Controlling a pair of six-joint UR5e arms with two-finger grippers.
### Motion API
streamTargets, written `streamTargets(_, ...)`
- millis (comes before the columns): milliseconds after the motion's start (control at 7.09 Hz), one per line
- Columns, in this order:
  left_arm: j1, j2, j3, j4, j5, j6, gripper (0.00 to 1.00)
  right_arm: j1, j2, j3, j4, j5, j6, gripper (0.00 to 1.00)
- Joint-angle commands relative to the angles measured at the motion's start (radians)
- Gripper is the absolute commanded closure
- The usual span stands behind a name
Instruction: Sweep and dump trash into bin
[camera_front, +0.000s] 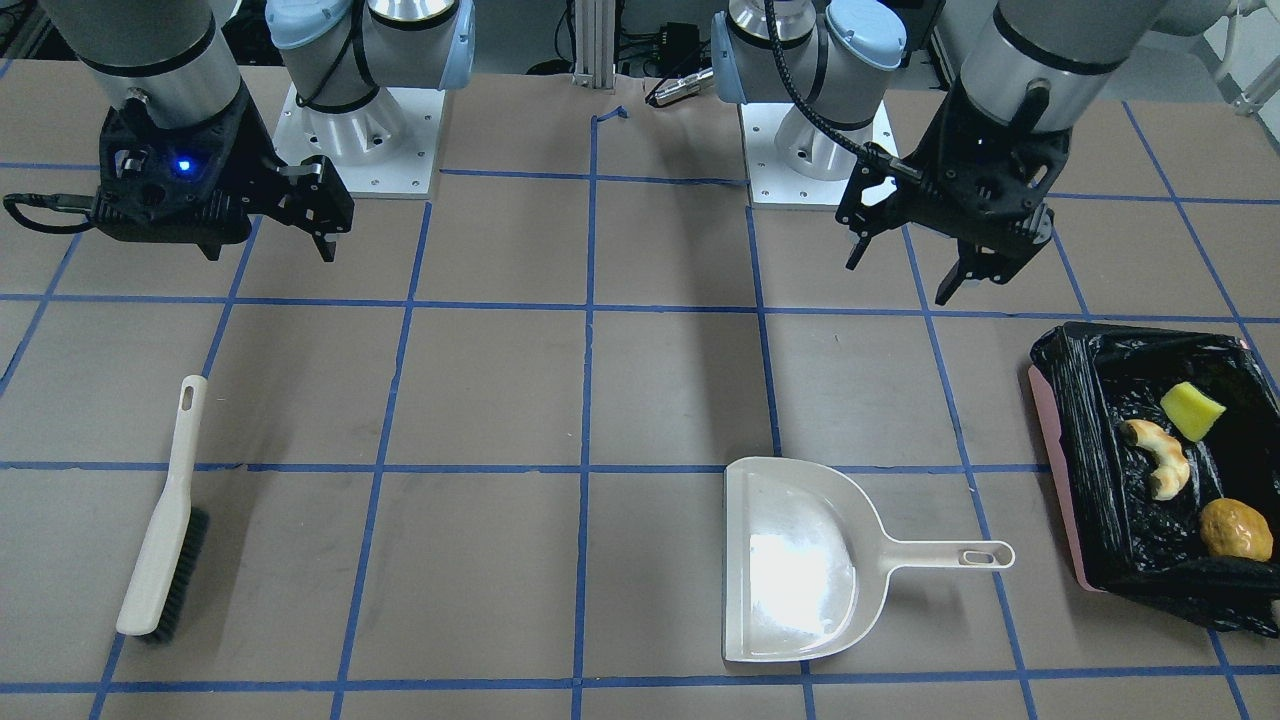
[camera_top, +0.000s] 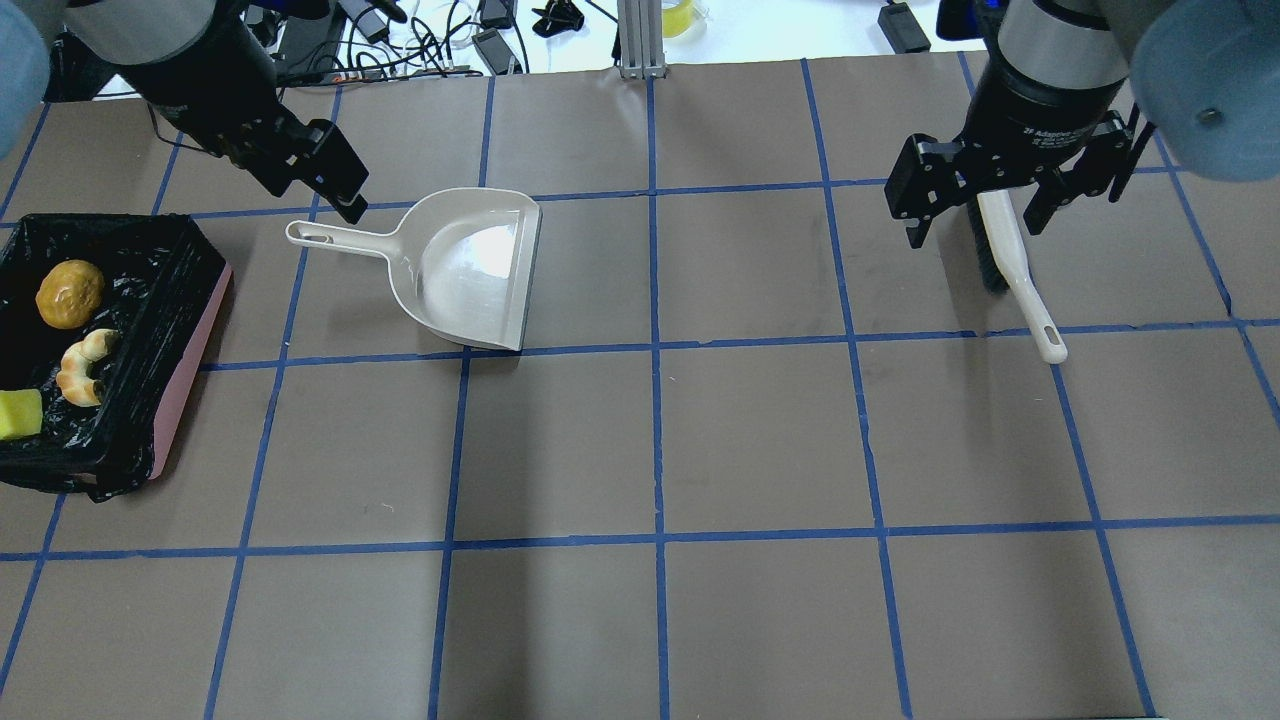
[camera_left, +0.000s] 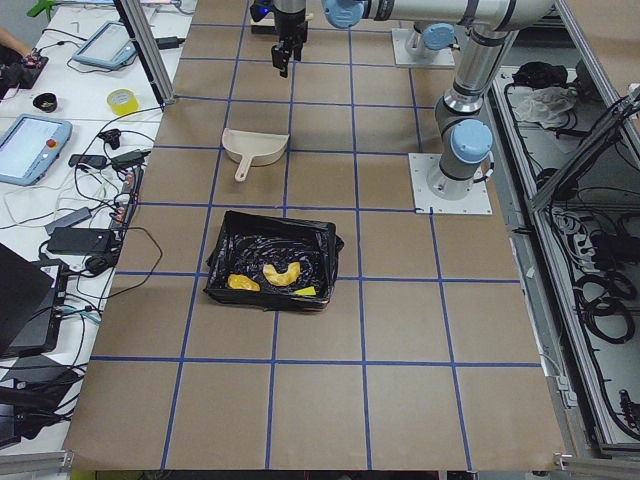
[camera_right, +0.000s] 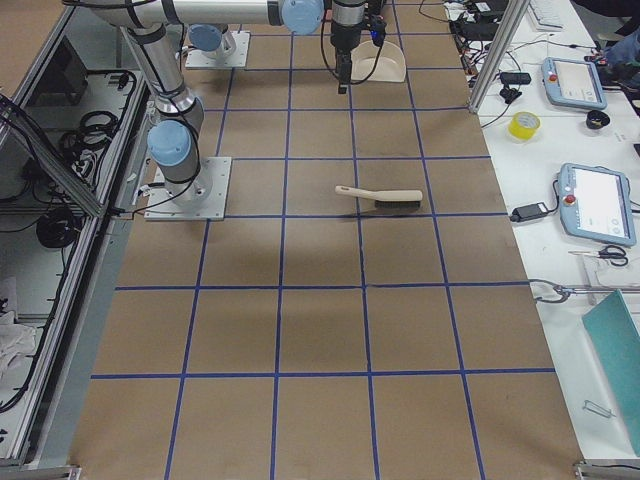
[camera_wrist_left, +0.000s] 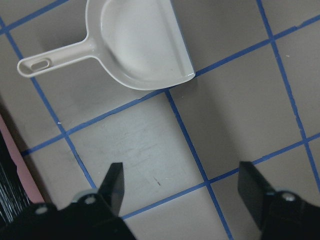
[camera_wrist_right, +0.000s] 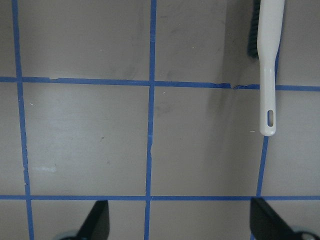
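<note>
All three pieces of trash lie inside the rectangular pink bin lined with a crinkled black plastic bag (camera_front: 1055, 470). The bin sits in the tabletop's left half, nearer the operators' long edge than the robot's. The pieces are a wrinkled orange-yellow potato-like lump (camera_front: 1236, 530), a pale cream crescent-shaped slice (camera_front: 1158, 458) and a flat bright-yellow wedge (camera_front: 1192, 410).

The front-facing view cuts off the bin's outer side. The overhead view cuts it at the frame's left edge, and the wedge shows only in part there. The left wrist camera catches just a sliver of pink wall and black bag.

The cream-white plastic dustpan (camera_front: 800, 560) lies flat on the brown, blue-taped tabletop (camera_front: 500, 380) between the bin and the table's middle, handle pointing at the bin. Glare washes out its pan floor.

The cream-handled brush with dark bristles (camera_front: 160, 530) lies in the right half. From overhead its head is largely hidden behind the right gripper (camera_wrist_right: 179, 212), and the right wrist view cuts the bristles off at the top.

That gripper hangs above the table with fingers spread and holds nothing. The left gripper (camera_wrist_left: 182, 187), also spread and holding nothing, hangs above the table beside the dustpan's handle.
</note>
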Motion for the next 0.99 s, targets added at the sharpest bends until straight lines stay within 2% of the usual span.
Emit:
streamTargets(0,0.000,0.048,-0.019,-0.002,0.054,-0.180,0.15,0.000,0.001,0.000,0.000,0.000,0.000,0.00)
streamTargets(282,0.000,0.042,-0.022,-0.002,0.005,-0.271,0.15,0.000,0.001,0.000,0.000,-0.001,-0.004,0.00)
streamTargets(847,0.000,0.046,-0.045,0.018,0.014,-0.282,0.08,0.000,0.001,0.000,-0.002,-0.001,-0.001,0.00)
